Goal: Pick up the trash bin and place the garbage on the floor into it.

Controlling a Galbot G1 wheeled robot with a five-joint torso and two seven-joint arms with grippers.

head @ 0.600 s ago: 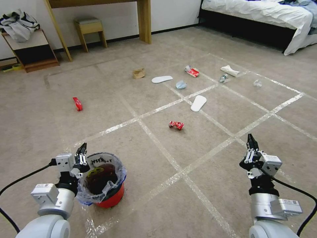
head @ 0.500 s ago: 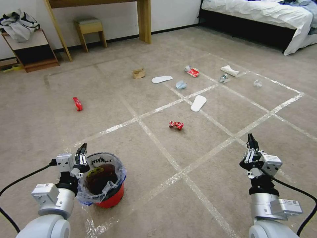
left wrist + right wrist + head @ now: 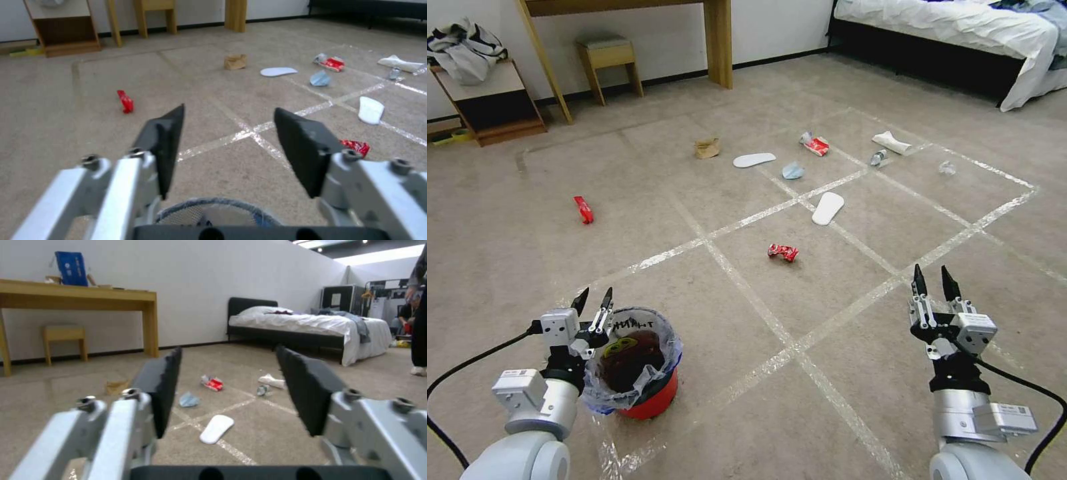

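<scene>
Head view: the red trash bin (image 3: 639,370) stands on the floor (image 3: 840,400) at lower left, its bag rim just beside the left gripper (image 3: 594,301), whose fingers are spread apart and hold nothing. At lower right the right gripper (image 3: 933,281) hovers over bare carpet, fingers likewise parted and empty. Garbage lies well apart from both: a red wrapper (image 3: 783,252) at centre, a white slipper (image 3: 828,208) above it, another wrapper (image 3: 584,209) at left. Wide clear carpet separates the two arms.
</scene>
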